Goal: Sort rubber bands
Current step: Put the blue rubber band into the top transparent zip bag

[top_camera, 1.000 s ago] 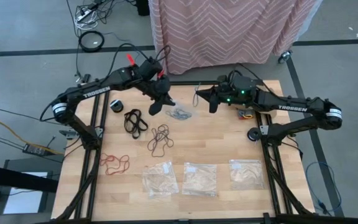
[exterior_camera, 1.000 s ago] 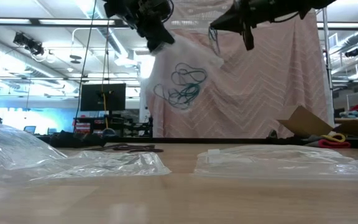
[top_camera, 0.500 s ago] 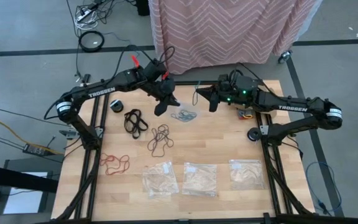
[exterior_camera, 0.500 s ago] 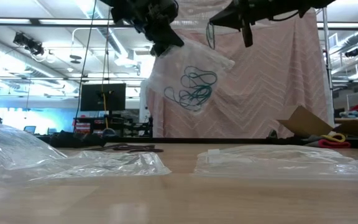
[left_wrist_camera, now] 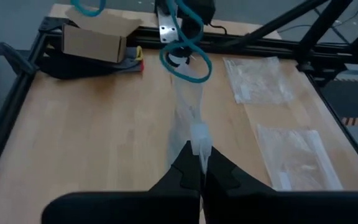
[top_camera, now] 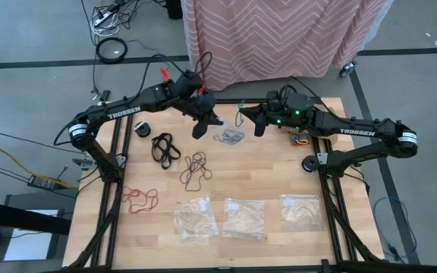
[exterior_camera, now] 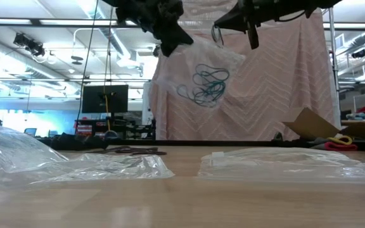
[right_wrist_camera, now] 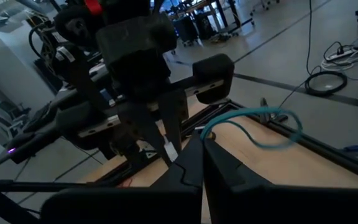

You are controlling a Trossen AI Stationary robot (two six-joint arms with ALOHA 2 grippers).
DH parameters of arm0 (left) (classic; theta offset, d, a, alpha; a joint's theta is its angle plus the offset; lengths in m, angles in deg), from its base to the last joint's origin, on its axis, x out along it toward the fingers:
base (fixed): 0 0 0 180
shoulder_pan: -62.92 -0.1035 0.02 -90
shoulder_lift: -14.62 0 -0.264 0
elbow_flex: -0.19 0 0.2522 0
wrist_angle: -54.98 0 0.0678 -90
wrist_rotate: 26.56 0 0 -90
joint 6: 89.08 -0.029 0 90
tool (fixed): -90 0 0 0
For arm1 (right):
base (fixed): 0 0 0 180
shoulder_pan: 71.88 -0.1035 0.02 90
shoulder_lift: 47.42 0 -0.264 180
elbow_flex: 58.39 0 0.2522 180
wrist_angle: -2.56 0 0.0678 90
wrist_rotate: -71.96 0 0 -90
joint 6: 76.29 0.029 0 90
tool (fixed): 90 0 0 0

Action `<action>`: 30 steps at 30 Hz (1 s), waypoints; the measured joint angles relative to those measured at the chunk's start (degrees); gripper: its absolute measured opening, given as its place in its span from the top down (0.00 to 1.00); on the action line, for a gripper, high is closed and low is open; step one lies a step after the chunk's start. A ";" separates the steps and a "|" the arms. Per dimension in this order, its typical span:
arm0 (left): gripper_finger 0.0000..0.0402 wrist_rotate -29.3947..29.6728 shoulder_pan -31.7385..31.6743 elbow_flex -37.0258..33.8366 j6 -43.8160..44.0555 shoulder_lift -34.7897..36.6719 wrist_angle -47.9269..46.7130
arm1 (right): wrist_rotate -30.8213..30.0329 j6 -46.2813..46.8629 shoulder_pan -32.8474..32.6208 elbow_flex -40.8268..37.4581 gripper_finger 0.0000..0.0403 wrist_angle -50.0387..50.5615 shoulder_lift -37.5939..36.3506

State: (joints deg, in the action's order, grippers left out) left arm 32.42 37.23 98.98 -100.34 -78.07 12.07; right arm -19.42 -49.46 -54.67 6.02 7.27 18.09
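Nearest the front edge of the wooden surface [top_camera: 279, 171] lie three flat clear bags [top_camera: 240, 217] in a row, with a red cluster of rubber bands [top_camera: 139, 199] to their left. Farther back sit a dark brown cluster [top_camera: 195, 167] and a black cluster [top_camera: 165, 147], each stretched with its long axis running front to back. Beyond them, above the surface, the left pincer [top_camera: 201, 127] is clenched on the top corner of a clear plastic bag [exterior_camera: 203, 76] that hangs slanting down and toward the right arm; the teal-blue rubber bands [exterior_camera: 206, 83] bunch in its lower part. Compared with a second ago, this bag has swung across toward the right arm and sits a little higher. The right pincer [top_camera: 259, 125] is clamped on a single teal band [right_wrist_camera: 253, 124] that loops out to its side, at the same spot as before.
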 joint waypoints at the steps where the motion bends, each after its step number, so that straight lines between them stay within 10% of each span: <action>1: 1.00 0.73 0.00 0.00 0.06 0.01 0.15 | -0.20 0.00 0.00 0.00 1.00 0.15 0.00; 30: 1.00 6.01 -0.02 0.00 2.61 -0.22 3.00 | -5.54 -0.49 2.12 0.03 1.00 -1.65 -0.04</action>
State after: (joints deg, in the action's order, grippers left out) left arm 38.43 37.20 98.98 -97.73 -78.29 15.07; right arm -24.96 -49.95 -52.55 6.05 5.62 18.05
